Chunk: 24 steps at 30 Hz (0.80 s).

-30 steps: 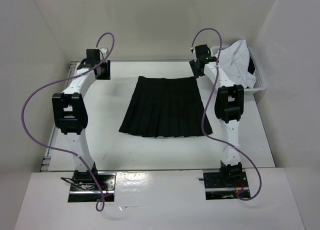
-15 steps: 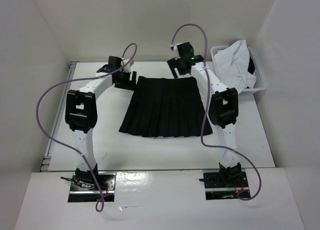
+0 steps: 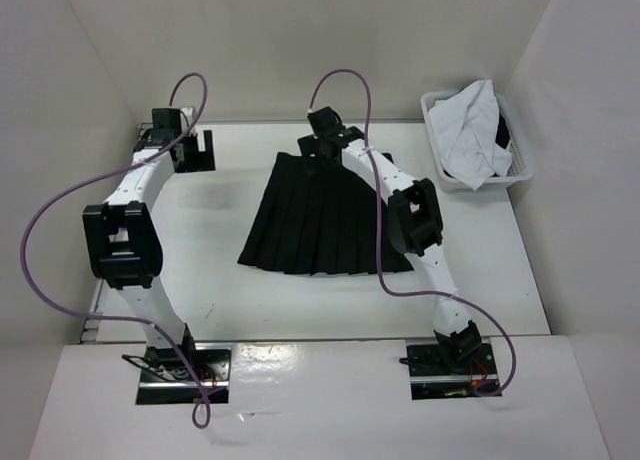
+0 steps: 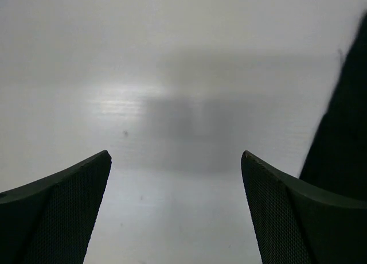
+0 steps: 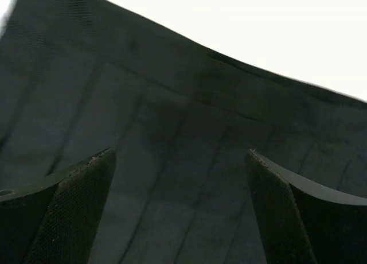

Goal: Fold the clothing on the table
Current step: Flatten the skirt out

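Observation:
The clothing [image 3: 325, 220], a black pleated skirt, lies flat in the middle of the table [image 3: 200, 270] with its waistband at the far side. My right gripper [image 3: 318, 152] hovers over the left part of that waistband. In the right wrist view it [image 5: 180, 152] stands open above the pleats, the waistband [image 5: 241, 74] just beyond, nothing between the fingers. My left gripper [image 3: 198, 150] is at the far left, apart from the skirt. In the left wrist view it [image 4: 176, 155] is open over bare table, with the skirt's edge [image 4: 344, 138] at the right.
A white basket [image 3: 518, 150] at the far right corner holds a white garment [image 3: 470, 130] with dark trim. White walls close in the left, back and right. A grey rail [image 3: 100, 300] runs along the table's left edge.
The right arm swung left from beside the basket to over the skirt's waistband. The left arm reached toward the skirt, then drew back to the far left. Both grippers opened wider.

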Motion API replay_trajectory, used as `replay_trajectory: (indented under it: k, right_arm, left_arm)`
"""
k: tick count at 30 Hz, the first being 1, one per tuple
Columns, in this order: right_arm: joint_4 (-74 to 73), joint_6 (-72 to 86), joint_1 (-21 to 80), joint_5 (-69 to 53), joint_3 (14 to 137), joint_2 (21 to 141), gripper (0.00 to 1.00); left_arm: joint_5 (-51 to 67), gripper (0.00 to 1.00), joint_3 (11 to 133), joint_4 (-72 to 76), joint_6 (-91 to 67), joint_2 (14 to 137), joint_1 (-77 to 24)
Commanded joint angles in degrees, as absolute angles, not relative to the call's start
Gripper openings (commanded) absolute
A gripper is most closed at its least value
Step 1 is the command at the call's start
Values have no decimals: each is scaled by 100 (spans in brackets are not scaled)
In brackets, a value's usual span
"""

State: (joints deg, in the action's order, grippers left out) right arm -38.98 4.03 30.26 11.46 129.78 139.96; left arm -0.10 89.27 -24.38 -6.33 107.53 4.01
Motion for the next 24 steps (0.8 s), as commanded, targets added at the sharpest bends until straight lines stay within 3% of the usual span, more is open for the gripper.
replay_trajectory:
  k: [1, 14, 24]
  right_arm:
    - [-3973, 896, 2962, 1748, 12973, 14001, 96]
    - [-3771, 1310, 2602, 1310, 12366, 14185, 96]
    - [-3938, 871, 2479, 378, 12455, 14625, 96]
  left_arm:
    - [-132, 100, 8430, -2628, -712, 10302, 606]
    - [53, 100, 6857, -2628, -396, 9115, 1222]
    - [0, 100, 6688, -2681, -281, 8675, 1274]
